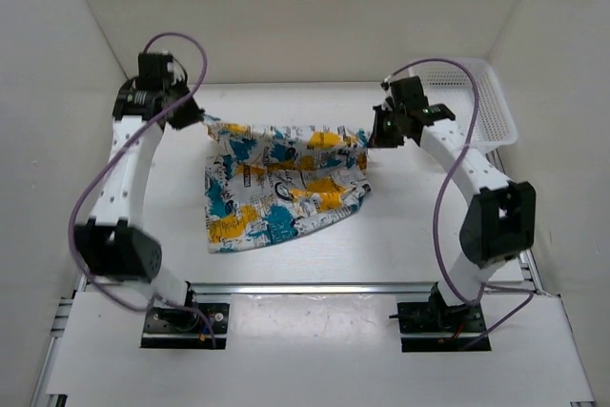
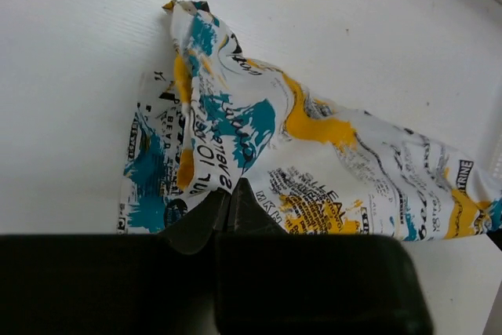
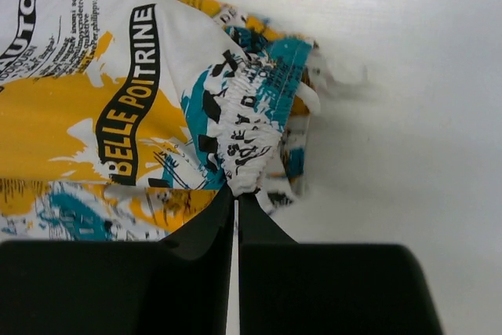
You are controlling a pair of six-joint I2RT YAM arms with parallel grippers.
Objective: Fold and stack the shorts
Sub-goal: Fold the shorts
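Top external view: left pincer (image 1: pixel 197 116) and right pincer (image 1: pixel 372 132) each pinch a far corner of the shorts (image 1: pixel 281 188), lower part draped on surface (image 1: pixel 410 235).

Patterned shorts (image 1: pixel 281 183) hang stretched, lower edge on table.

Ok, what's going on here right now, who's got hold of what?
Both arms are holding the printed shorts. The left gripper is shut on one far corner and the right gripper on the elastic waistband at the other. The far edge is stretched between them, and the near part lies rumpled on the table. The shorts don't look folded yet. The white mesh basket sits at the far right.
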